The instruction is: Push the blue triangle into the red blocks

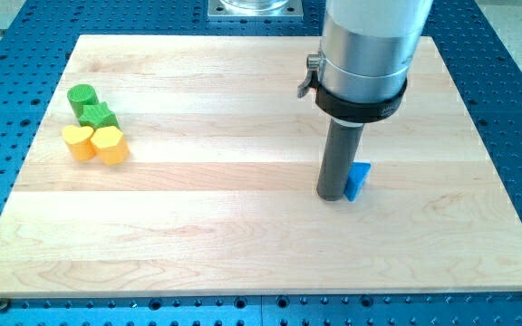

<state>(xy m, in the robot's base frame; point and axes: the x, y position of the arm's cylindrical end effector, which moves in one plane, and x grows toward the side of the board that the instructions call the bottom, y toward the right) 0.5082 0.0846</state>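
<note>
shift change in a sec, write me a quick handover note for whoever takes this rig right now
My tip is down on the board, touching the blue triangle, which sits just to its right in the view.
No red blocks show anywhere in this view; the arm hides part of the board.
At the view's left sit a green cylinder, green star, yellow heart and another yellow block.
Done: contact made. Left: find the red blocks and push.
</note>
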